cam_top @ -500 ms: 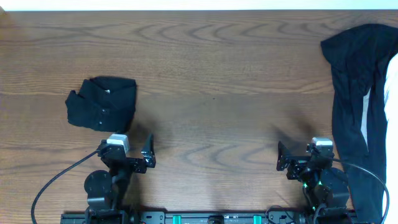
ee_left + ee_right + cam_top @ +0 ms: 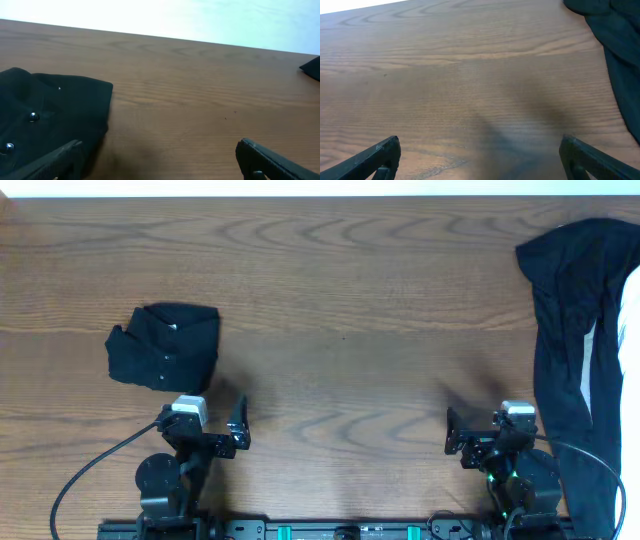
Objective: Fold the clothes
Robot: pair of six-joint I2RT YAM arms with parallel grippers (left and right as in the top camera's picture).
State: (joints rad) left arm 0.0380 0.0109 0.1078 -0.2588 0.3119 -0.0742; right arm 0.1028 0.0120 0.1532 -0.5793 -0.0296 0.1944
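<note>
A folded black garment lies on the left of the table, just ahead of my left gripper. In the left wrist view it fills the lower left, showing small snaps, and the left finger sits over its near edge. My left gripper is open and holds nothing. Long black clothes lie spread along the right edge with a white piece beside them. My right gripper rests to their left, open and empty; the black fabric shows at upper right.
The wooden table spans the view between the two garments. The arm bases and a cable run along the front edge. The far table edge meets a pale wall.
</note>
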